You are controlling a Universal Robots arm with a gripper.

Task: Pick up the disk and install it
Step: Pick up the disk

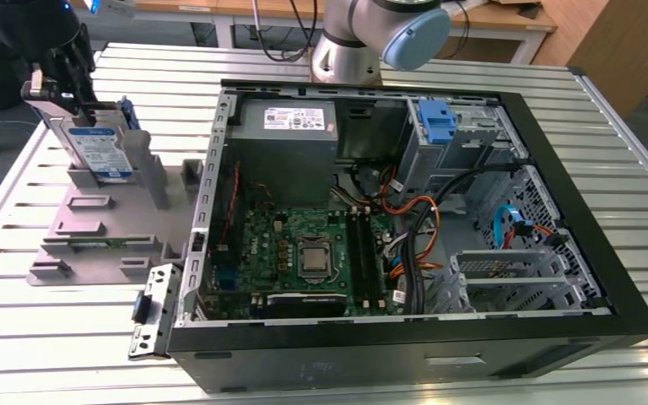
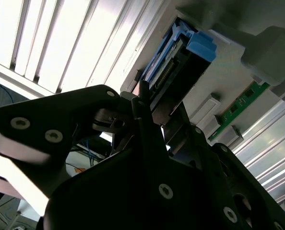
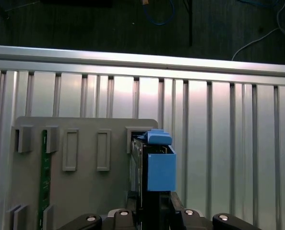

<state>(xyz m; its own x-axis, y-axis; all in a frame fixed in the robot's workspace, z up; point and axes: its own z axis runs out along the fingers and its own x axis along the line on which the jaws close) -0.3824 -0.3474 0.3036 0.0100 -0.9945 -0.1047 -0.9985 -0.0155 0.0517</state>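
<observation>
Disk [image 1: 101,152] is standing on edge in the grey holder [image 1: 94,224] on the bench [image 1: 54,337], beside the open computer case [image 1: 301,371] (on the exterior view's left). The gripper [image 1: 74,103] is hanging over it, jaws clamping its upper end.

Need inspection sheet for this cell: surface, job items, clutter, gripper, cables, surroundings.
Surface: slatted metal table, carrying an open computer case and a grey holder.
Job's things: disk stands upright in the grey holder, outside the case.
Clutter: green circuit strip slotted in the holder.
Grippers: gripper at the disk's top edge.
Cables: orange and black leads inside the case.
Surroundings: wooden furniture behind; blue cable on the floor.
</observation>
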